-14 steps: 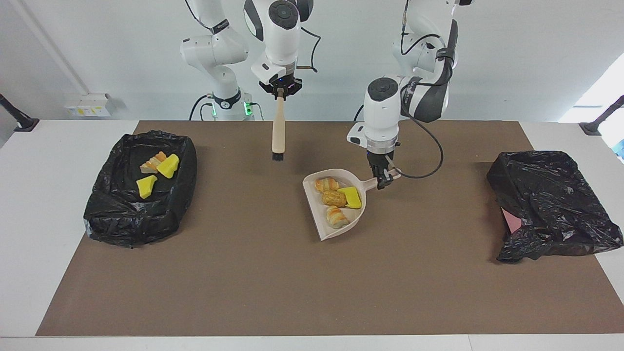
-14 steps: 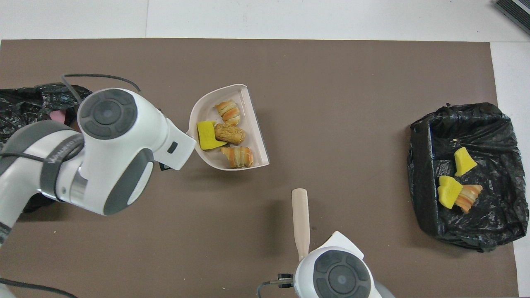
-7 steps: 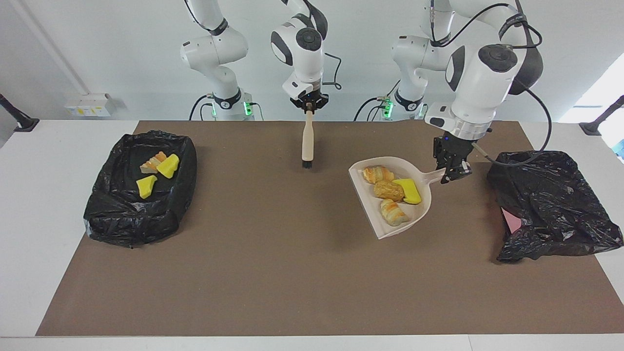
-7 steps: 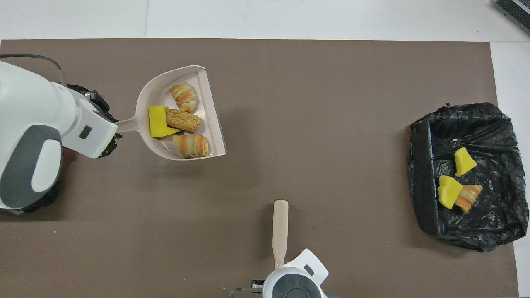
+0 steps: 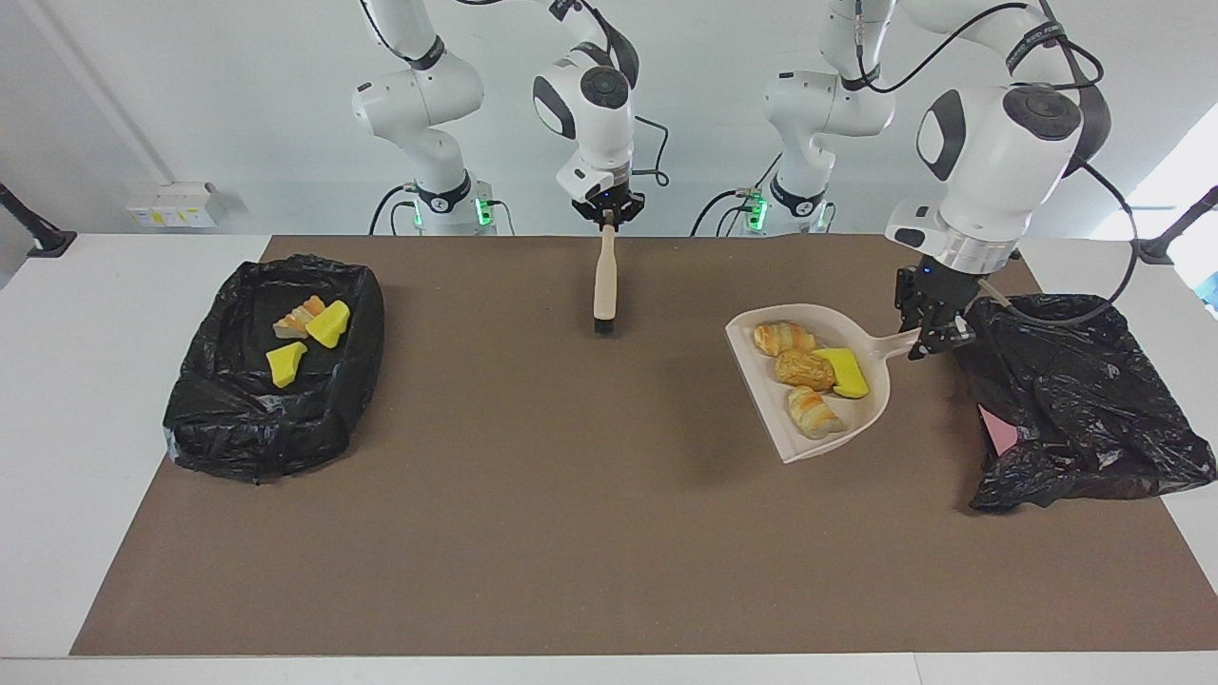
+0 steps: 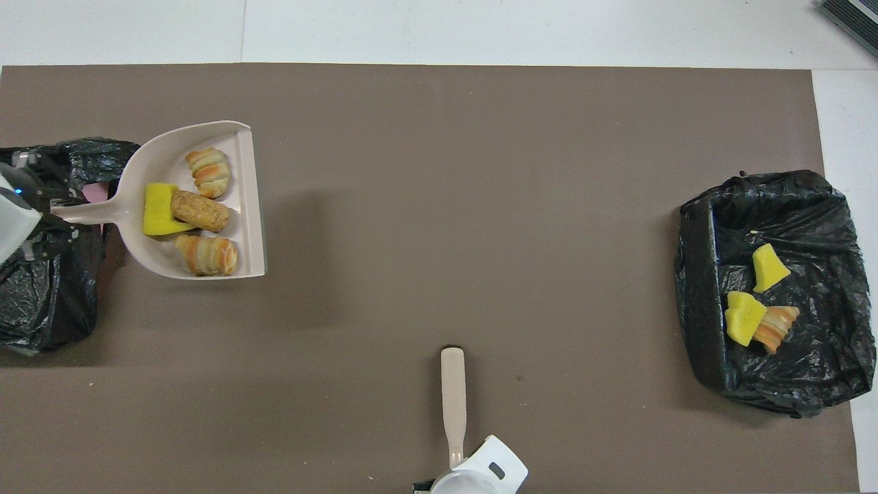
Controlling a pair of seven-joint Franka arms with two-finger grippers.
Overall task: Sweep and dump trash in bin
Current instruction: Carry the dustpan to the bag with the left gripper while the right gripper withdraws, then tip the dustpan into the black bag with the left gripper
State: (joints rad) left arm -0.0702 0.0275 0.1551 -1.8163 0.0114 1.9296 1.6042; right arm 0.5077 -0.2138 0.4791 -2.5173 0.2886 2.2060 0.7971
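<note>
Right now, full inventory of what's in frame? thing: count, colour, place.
dustpan: 1, beige, held up over the mat beside the bin at the left arm's end
trash in the dustpan: 4, three orange-tan bread-like chunks and one yellow wedge
open bin: 1, black bag liner, at the right arm's end of the table
trash in the open bin: 3, two yellow wedges and one striped chunk
crumpled bin: 1, black bag with a bit of pink showing, at the left arm's end
brush: 1, beige handle, black bristles, held slanting low over the mat
mat: 1, brown, covering the white table
left gripper: shut on the dustpan's handle
right gripper: shut on the brush's top
</note>
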